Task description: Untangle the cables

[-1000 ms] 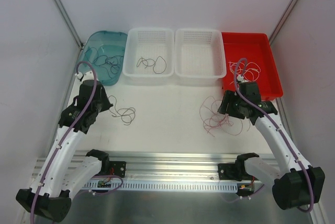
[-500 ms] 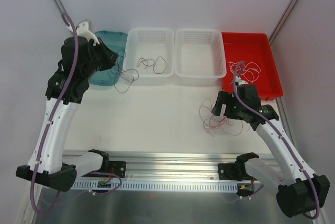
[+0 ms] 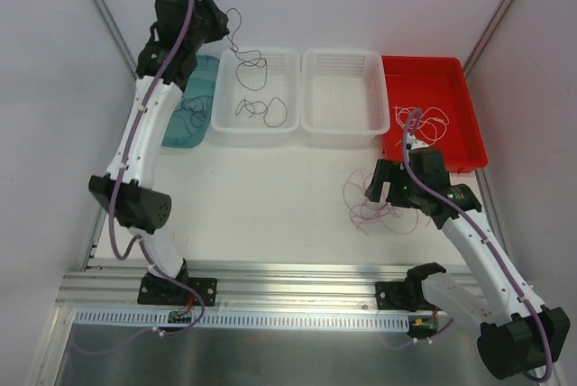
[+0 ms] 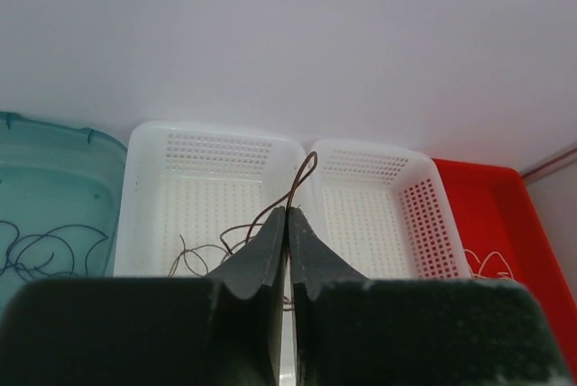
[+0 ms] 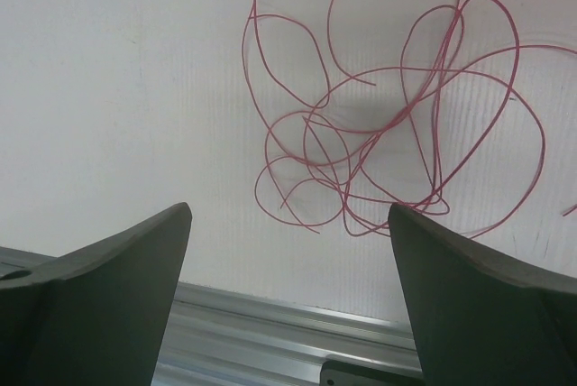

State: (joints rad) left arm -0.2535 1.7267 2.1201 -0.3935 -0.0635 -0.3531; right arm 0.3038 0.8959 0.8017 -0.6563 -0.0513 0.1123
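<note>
Hanging at the upper left of the top view, the left claw [image 3: 215, 23] is clenched on a brown cable [image 4: 302, 174] that dangles over the left white basket [image 3: 257, 129]. Lower right, the right claw [image 3: 372, 189] gapes, released, above the pink cable tangle [image 5: 388, 133] on the counter [image 3: 270, 197].

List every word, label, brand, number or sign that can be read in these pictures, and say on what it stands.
None: no view shows any readable text.
The teal bin, the left white basket, the right white basket and the red tray show no label or print.
The small board at the front rail is too small to tell whether it bears a marking.
</note>
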